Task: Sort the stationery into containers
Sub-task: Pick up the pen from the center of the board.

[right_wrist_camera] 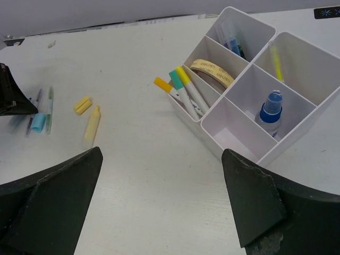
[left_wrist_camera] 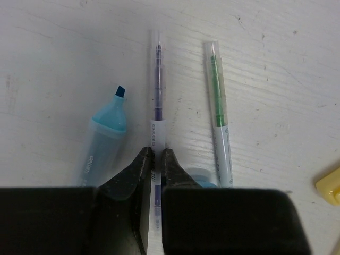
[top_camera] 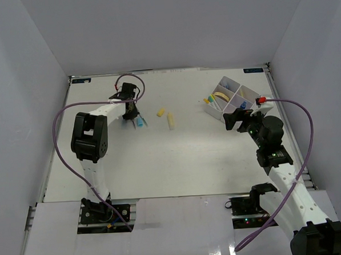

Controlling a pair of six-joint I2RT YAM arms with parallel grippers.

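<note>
The left gripper [left_wrist_camera: 156, 159] has its jaws shut tight on one purple pen [left_wrist_camera: 157, 79], which lies on the table [left_wrist_camera: 276, 48] at the far left. Left of it lies one uncapped blue highlighter [left_wrist_camera: 106, 138]. To its right are one green pen [left_wrist_camera: 218, 101] and, just beside the jaws, one blue cap [left_wrist_camera: 201, 178]. Further right, apart from these, lie one yellow cap and one uncapped yellow highlighter. At the far right stands the white tray [right_wrist_camera: 313, 69], holding three markers [right_wrist_camera: 183, 90], one tape ring [right_wrist_camera: 212, 71], blue pens [right_wrist_camera: 231, 40] I cannot count, one yellow pen [right_wrist_camera: 275, 56] and one bottle [right_wrist_camera: 271, 111]. The right gripper [right_wrist_camera: 162, 159] hovers near it, jaws wide apart and empty. The table is white and scuffed. Plain white walls [top_camera: 19, 84] enclose it.
</note>
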